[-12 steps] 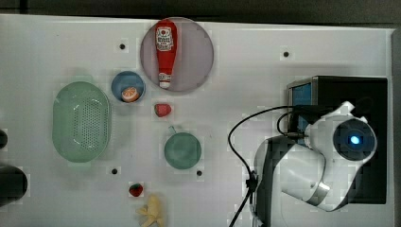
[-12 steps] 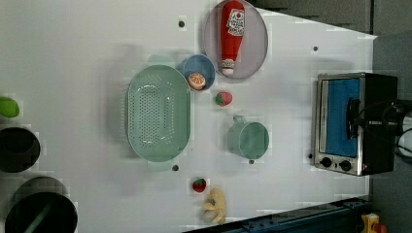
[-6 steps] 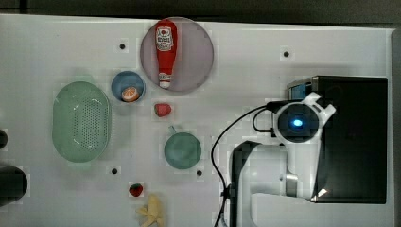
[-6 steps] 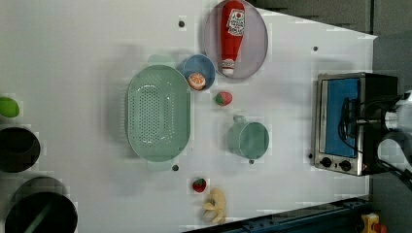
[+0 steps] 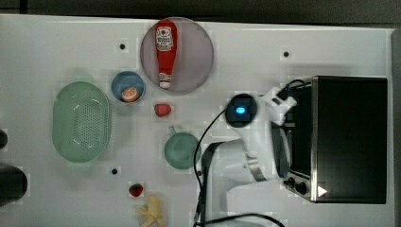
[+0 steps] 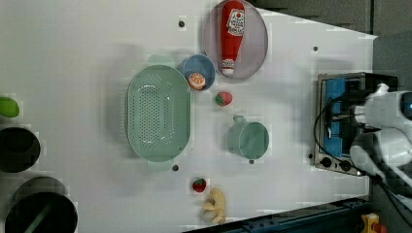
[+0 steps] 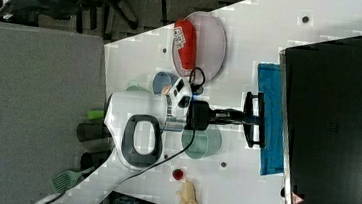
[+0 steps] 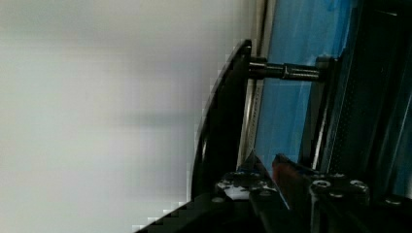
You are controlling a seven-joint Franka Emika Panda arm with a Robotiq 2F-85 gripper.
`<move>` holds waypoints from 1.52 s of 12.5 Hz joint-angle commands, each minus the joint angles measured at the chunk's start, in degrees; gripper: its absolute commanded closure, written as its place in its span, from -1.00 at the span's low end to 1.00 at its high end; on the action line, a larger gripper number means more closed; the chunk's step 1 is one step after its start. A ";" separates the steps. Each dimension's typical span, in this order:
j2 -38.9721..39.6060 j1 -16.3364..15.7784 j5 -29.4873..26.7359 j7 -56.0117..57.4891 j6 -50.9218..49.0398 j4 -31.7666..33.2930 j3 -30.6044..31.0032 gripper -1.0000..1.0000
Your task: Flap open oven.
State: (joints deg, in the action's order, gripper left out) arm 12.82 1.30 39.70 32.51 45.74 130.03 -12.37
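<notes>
Your gripper clamping the oven door's bar handle, door standing ajar at the right view's right

light: bright, even | shadows: soft | quality: blocky, wrist view blurred

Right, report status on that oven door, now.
Gripper shut on the door handle. Oven door swung down, out from the front frame. Green mug stands apart from the door, not in the way.
</notes>
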 commanded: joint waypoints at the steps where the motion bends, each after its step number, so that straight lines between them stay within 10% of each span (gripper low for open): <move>1: 6.37 -4.16 5.63 -17.01 -1.49 -0.19 3.25 0.65; 12: 16.56 -10.80 11.60 -36.29 -3.96 -7.96 4.54 0.65; 19: -0.30 -10.26 -17.84 -36.28 -5.54 -9.11 4.16 0.65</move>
State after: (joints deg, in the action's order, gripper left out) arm 14.14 -9.64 22.24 -0.79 40.90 122.98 -8.30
